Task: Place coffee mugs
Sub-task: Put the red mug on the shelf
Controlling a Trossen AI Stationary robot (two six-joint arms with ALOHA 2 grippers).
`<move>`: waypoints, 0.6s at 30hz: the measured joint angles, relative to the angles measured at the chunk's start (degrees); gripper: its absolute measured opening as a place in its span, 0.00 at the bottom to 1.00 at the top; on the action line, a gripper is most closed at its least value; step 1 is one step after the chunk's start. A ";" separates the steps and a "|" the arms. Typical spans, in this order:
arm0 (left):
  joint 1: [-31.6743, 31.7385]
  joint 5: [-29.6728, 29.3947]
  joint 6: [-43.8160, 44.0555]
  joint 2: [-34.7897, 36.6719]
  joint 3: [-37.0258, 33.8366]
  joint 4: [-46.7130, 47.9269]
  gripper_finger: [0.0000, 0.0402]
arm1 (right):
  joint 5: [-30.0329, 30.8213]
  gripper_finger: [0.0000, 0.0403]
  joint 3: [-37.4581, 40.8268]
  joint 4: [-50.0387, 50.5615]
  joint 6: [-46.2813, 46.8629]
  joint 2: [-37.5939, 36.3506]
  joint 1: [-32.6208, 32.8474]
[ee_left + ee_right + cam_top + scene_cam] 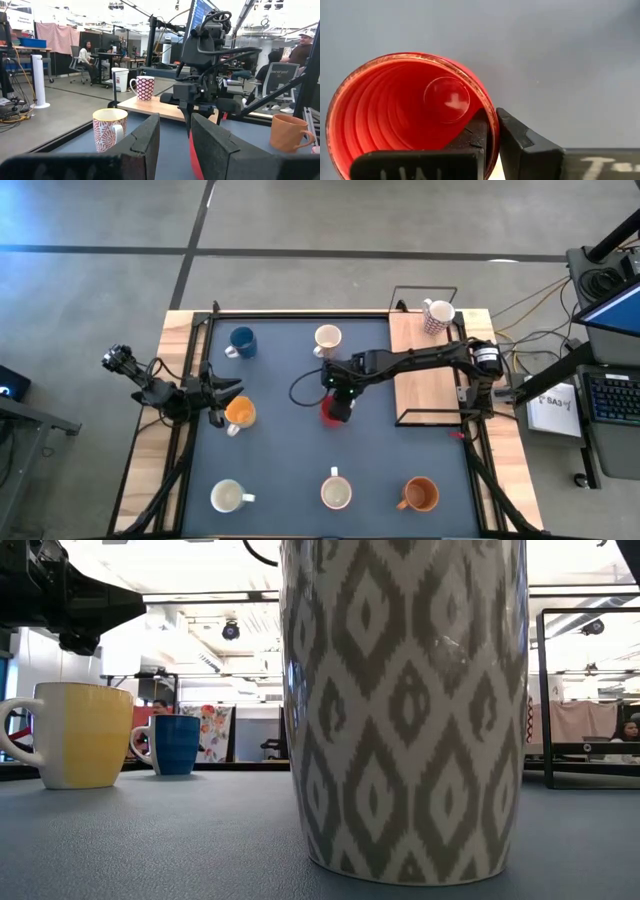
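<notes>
Right claw (492,145) pinching upright red mug's (410,110) rim, mouth up.

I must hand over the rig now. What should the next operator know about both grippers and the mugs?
Right gripper: at the mat's centre, shut on the red mug, one finger inside the rim, one outside.
Left gripper: fingers open, at the orange mug on the mat's left side.
Done: one patterned mug stands on the wooden board.
Left: blue mug and six others on the mat.
</notes>
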State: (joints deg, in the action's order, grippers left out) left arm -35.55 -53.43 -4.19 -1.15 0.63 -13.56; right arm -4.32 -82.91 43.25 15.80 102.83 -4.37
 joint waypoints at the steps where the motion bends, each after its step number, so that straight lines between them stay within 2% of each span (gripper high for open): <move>1: 0.02 0.00 0.00 0.00 0.01 0.00 0.24 | 0.00 0.04 0.00 1.05 -0.88 -0.17 -0.18; 7: 0.02 0.00 0.00 0.00 0.02 0.00 0.24 | 0.03 0.04 -0.33 8.03 -11.20 -1.17 -2.37; 15: 0.01 0.00 0.00 0.00 0.00 0.00 0.24 | -0.04 0.03 -0.90 11.29 -34.71 -2.37 -6.25; 18: 0.01 0.00 0.00 0.00 0.02 0.00 0.24 | 3.07 0.03 -0.90 11.55 -43.84 -2.41 -7.79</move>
State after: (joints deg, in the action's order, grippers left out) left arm -35.54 -53.43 -4.19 -1.15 0.64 -13.56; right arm -1.25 -83.81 54.81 -28.05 100.42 -12.16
